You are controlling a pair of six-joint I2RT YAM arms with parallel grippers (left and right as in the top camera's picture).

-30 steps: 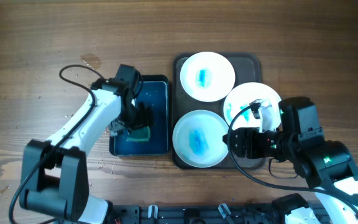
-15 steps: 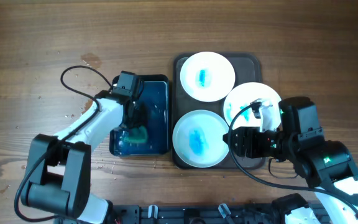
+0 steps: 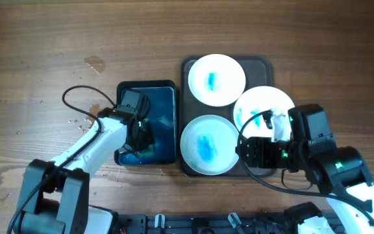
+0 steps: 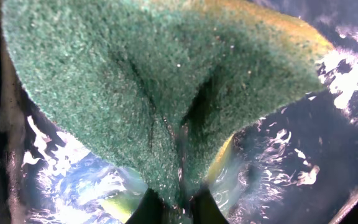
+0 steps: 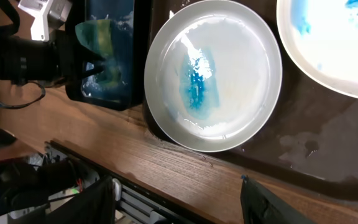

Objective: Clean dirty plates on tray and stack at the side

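Three white plates smeared with blue lie on the dark tray (image 3: 261, 64): a far one (image 3: 216, 79), a right one (image 3: 263, 105) and a near one (image 3: 208, 144). In the right wrist view the near plate (image 5: 213, 74) fills the middle and a second plate (image 5: 334, 43) shows at top right. My left gripper (image 3: 141, 140) sits in the water basin (image 3: 164, 110), shut on a green and yellow sponge (image 4: 166, 93) that folds between its fingers. My right gripper (image 5: 179, 205) hangs open over the tray beside the near plate, holding nothing.
The basin (image 5: 114, 68) of bluish water stands directly left of the tray (image 5: 328, 143). Water drops and crumbs mark the wooden table (image 3: 76, 117) to the left. A black cable (image 3: 76, 97) loops from the left arm. A rail (image 5: 142, 199) runs along the front edge.
My left gripper closed on the sponge and shifted toward the near end of the basin. The right arm and the plates stayed almost still.
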